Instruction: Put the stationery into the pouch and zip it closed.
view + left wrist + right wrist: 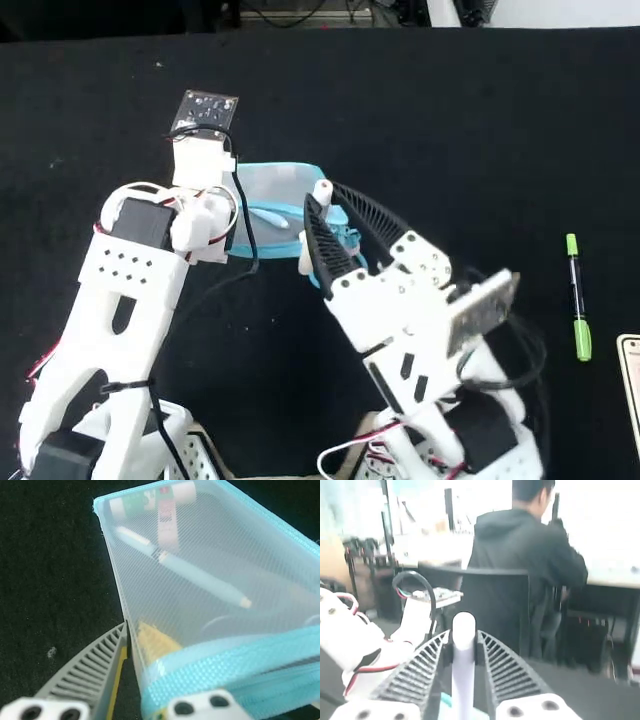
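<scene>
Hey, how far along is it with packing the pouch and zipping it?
Done: a light blue pen and a few other pieces lie inside the mesh pouch. In hand: the left hand grips the pouch's edge while the right hand holds a white stick over its end. Left: the green pen lies out on the table, and the zip looks unclosed.

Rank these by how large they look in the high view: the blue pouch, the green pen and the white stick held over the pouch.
1. blue pouch, though the arms cover part of it
2. green pen
3. white stick, unsure: the fingers hide most of it
</scene>
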Available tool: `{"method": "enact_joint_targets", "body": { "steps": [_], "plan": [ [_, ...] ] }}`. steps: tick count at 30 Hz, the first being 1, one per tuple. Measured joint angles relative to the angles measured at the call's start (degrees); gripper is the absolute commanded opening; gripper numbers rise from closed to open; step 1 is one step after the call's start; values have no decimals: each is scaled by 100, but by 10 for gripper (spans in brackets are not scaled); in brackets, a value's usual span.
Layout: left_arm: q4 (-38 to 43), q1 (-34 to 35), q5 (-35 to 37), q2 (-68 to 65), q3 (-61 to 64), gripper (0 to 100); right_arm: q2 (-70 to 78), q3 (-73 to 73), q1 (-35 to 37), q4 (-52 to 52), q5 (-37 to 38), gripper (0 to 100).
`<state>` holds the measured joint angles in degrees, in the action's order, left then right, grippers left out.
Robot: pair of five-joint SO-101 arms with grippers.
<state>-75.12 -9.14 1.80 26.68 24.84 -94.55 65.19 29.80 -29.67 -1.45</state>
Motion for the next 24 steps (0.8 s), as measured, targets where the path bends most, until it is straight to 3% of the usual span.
{"method": "enact_joint_targets", "body": {
  "steps": [6, 13, 24],
  "plan": [
    [18, 0, 0, 0, 0, 30, -862, 1204, 9, 914, 0, 12],
    [18, 0, 0, 0, 0, 30, -862, 1275, 404, 1327, 0, 12],
    [18, 0, 0, 0, 0, 30, -862, 1275, 466, 2031, 0, 12]
  ]
}}
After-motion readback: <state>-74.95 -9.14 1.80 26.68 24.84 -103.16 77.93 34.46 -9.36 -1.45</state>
